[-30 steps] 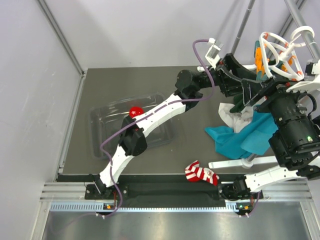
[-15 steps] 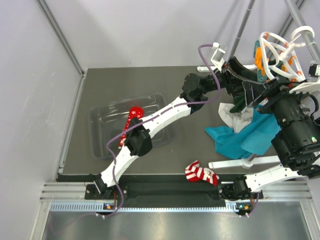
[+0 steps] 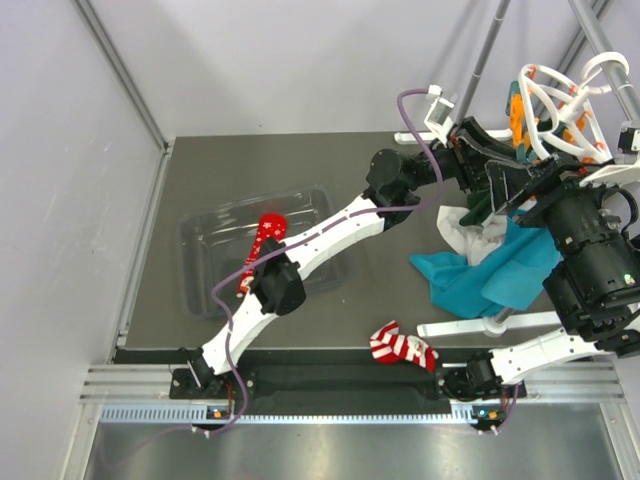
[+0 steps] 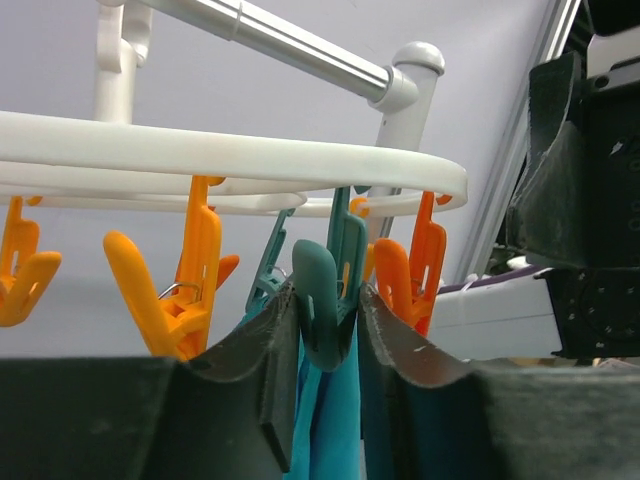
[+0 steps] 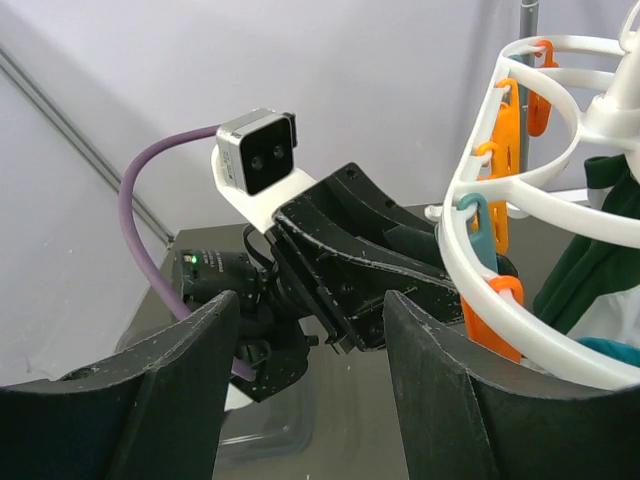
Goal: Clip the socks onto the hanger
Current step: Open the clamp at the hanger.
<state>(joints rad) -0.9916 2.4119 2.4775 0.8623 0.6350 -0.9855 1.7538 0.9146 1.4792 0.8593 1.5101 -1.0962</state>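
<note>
- Left claw — nipped narrow on a teal peg under the hanger rim.
- Right claw — gaping, empty, beside the hanger.
- Striped sock — on the tabletop, well nearward of the hanger.
- Dotted sock — in a tray, far left of the hanger.
- Method: I'd squeeze the peg squarely and keep the hanger from swinging.
- Only my left wrist view shows the peg grip; only the top view shows the socks.

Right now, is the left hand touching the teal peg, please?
Touching: the left wrist view shows the left hand with both fingers pressed against the teal peg.

left end effector raised, pinched | right end effector raised, spread
</note>
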